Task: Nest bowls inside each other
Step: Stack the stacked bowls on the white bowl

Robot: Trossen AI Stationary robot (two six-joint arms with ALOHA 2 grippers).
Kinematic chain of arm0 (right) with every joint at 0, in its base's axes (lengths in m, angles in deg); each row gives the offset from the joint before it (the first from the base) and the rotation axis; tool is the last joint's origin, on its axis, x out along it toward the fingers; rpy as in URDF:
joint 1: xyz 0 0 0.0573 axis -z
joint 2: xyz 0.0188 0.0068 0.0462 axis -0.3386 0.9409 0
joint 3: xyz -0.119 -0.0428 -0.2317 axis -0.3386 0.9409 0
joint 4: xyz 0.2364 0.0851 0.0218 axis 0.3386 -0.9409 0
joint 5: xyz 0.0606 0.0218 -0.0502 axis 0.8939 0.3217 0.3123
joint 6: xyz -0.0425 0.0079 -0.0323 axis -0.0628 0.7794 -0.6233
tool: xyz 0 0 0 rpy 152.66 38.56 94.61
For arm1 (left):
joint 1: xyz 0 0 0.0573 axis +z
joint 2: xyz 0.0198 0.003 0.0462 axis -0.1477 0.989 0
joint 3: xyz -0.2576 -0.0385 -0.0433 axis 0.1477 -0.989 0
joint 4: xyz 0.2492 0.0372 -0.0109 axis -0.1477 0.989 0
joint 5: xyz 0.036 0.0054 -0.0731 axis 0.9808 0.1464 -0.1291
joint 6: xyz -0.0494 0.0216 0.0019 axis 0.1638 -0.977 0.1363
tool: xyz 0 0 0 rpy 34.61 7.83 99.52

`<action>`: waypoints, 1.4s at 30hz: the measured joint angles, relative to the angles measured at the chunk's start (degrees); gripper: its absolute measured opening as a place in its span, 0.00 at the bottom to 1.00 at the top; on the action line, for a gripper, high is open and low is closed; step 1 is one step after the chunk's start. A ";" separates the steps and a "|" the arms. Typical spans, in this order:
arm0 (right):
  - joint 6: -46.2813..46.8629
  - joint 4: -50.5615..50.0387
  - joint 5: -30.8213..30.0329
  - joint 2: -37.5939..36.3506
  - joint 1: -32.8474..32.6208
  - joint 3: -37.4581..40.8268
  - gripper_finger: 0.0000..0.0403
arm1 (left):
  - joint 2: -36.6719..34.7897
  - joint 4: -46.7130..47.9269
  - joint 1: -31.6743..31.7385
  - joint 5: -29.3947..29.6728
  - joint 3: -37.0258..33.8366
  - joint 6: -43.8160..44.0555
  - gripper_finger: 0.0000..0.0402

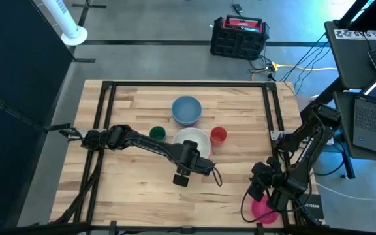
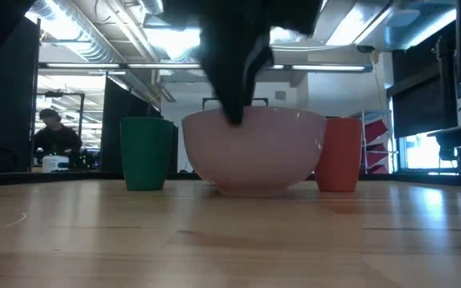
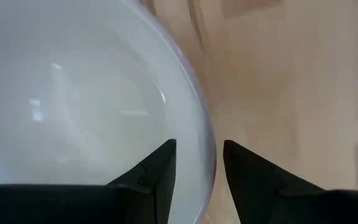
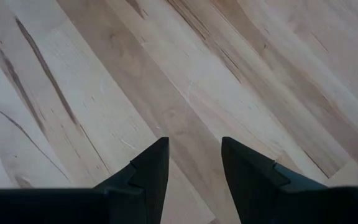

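White bowl [image 1: 192, 140] sits mid-table on the wooden table [image 1: 129, 196], used as landmark. From the low view its outside looks pale pink, so it may be a nested stack; cannot tell. Left gripper [image 3: 197, 171] is at the white bowl's near rim, jaws parted, one finger inside and one outside the wall, not clamping it. Light blue bowl [image 1: 187, 109] is just behind the white bowl. Green cup [image 1: 157, 133] is just left of it, red cup [image 1: 219, 135] just right. Magenta bowl [image 1: 264, 208] is well apart to the right, at the table's near edge. Right gripper [image 4: 194, 168] hangs over bare wood near the magenta bowl, jaws parted, empty.
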 joint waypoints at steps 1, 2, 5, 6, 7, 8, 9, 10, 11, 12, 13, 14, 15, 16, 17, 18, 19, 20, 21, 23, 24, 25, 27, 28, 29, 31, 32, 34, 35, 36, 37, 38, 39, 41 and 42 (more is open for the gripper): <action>0.00 0.00 -0.04 0.00 0.00 0.00 0.34 | 0.00 1.20 0.05 0.05 1.57 0.02 0.29; 0.00 -0.01 -0.10 0.00 0.00 0.00 0.34 | 0.00 2.62 0.19 0.07 3.33 0.23 0.29; 0.03 0.03 -0.74 0.00 0.03 0.00 0.34 | -0.41 5.47 1.38 0.76 7.89 1.92 0.29; 0.17 0.04 -0.89 0.00 0.23 0.00 0.34 | -1.26 5.73 2.43 1.07 7.84 1.31 0.29; 0.32 0.04 -1.04 0.00 0.43 0.00 0.34 | -1.88 6.23 3.82 1.28 7.80 -0.23 0.29; 0.48 0.03 -1.18 0.00 0.64 0.00 0.34 | -2.51 6.74 5.20 1.48 7.77 -1.78 0.29; 0.63 0.03 -1.33 0.00 0.85 0.00 0.34 | -3.14 7.24 6.59 1.69 7.74 -3.32 0.29; 0.79 0.03 -1.48 0.00 1.05 0.00 0.34 | -3.77 7.74 7.98 1.89 7.70 -4.87 0.29; 0.94 0.02 -1.63 0.00 1.26 0.00 0.34 | -4.39 8.25 9.36 2.09 7.67 -6.41 0.29; 1.09 0.02 -1.77 0.00 1.46 0.00 0.34 | -5.02 8.75 10.75 2.30 7.64 -7.96 0.29; 1.25 0.02 -1.92 0.00 1.67 0.00 0.34 | -5.65 9.25 12.13 2.50 7.60 -9.50 0.29; 1.40 0.01 -2.07 0.00 1.88 0.00 0.34 | -6.28 9.76 13.52 2.71 7.57 -11.05 0.29; 1.56 0.01 -2.22 0.00 2.08 0.00 0.34 | -6.91 10.26 14.90 2.91 7.54 -12.59 0.29; 1.71 0.01 -2.36 0.00 2.29 0.00 0.34 | -7.53 10.76 16.29 3.12 7.50 -14.14 0.29; 1.86 0.00 -2.51 0.00 2.49 0.00 0.34 | -8.15 11.26 17.67 3.31 7.46 -15.84 0.29; 1.95 0.01 -2.59 0.00 2.91 0.00 0.34 | -8.47 11.28 18.88 3.34 7.38 -19.78 0.29; 1.98 0.09 -2.59 0.00 3.55 0.00 0.34 | -8.95 11.10 20.13 2.98 7.35 -23.89 0.29; 2.07 0.28 -2.58 0.00 4.22 0.00 0.34 | -9.26 11.11 21.35 1.96 7.31 -27.71 0.29; 2.12 0.57 -2.56 0.00 4.91 0.00 0.34 | -9.36 11.11 22.55 0.70 7.31 -31.58 0.29; 2.16 1.33 -2.56 0.00 6.01 0.00 0.34 | -9.54 11.01 25.13 -3.28 7.13 -36.01 0.29; 2.32 1.61 -2.60 0.00 6.56 0.00 0.34 | -9.66 10.31 26.91 -8.25 7.03 -35.50 0.29; 3.02 1.91 -2.68 0.00 7.10 0.00 0.34 | -9.72 9.36 28.64 -12.28 7.00 -35.15 0.29; 4.52 1.87 -3.51 0.00 7.99 0.00 0.34 | -10.02 9.97 31.65 -14.76 7.05 -35.79 0.29; 4.94 1.89 -3.99 0.00 8.10 0.00 0.34 | -10.09 10.60 33.00 -14.84 7.05 -36.28 0.29; 5.18 1.94 -4.48 0.00 8.15 0.00 0.34 | -10.12 11.05 34.12 -14.82 7.05 -36.69 0.29; 6.23 1.81 -5.40 0.00 8.73 0.00 0.34 | -10.11 11.06 35.47 -14.38 7.05 -37.80 0.29; 6.45 1.68 -5.64 0.00 8.74 0.00 0.34 | -10.10 11.09 35.57 -13.99 7.05 -38.29 0.29; 6.40 1.81 -5.80 0.00 8.74 0.00 0.34 | -10.10 11.12 35.21 -13.80 7.05 -40.58 0.29; 6.30 1.87 -6.21 0.00 8.74 0.00 0.34 | -10.10 11.10 35.07 -13.75 6.97 -41.68 0.29; 5.83 2.06 -6.26 0.00 8.73 0.00 0.34 | -10.09 10.91 34.86 -13.38 6.23 -42.34 0.29; 5.31 2.27 -6.27 0.00 8.72 0.00 0.34 | -10.07 10.80 34.60 -12.78 5.21 -42.79 0.29; 4.80 2.47 -6.29 0.00 8.72 0.00 0.34 | -10.05 10.68 34.35 -12.18 4.19 -43.24 0.29; 4.29 2.68 -6.31 0.00 8.71 0.00 0.34 | -10.04 10.57 34.09 -11.58 3.17 -43.69 0.29; 3.26 3.09 -6.34 0.00 8.69 0.00 0.34 | -10.00 10.34 33.58 -10.37 1.13 -44.59 0.29; 2.75 3.30 -6.36 0.00 8.68 0.00 0.34 | -9.99 10.23 33.32 -9.77 0.11 -45.04 0.29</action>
